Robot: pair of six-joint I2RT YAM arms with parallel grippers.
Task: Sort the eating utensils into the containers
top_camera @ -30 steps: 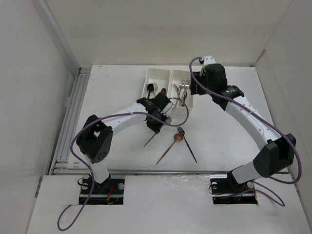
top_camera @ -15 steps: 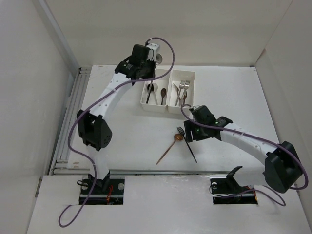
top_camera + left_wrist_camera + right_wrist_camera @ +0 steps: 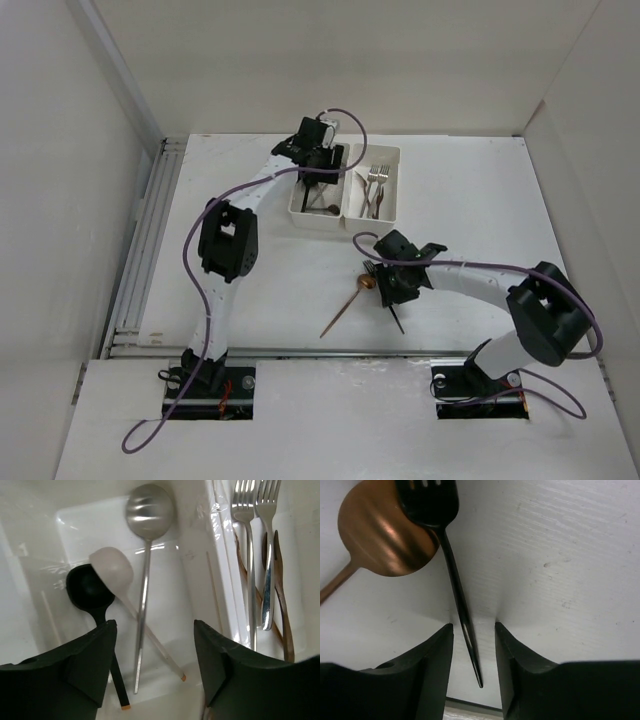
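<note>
black fork (image 3: 454, 582), copper spoon (image 3: 384, 536), white bins (image 3: 196, 555)

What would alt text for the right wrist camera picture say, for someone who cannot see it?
A black fork lies on a white table, its slim handle running between the two open fingers of the robot's dark claw, not yet gripped. The fork's head overlaps the bowl of a copper spoon at top left.
</note>
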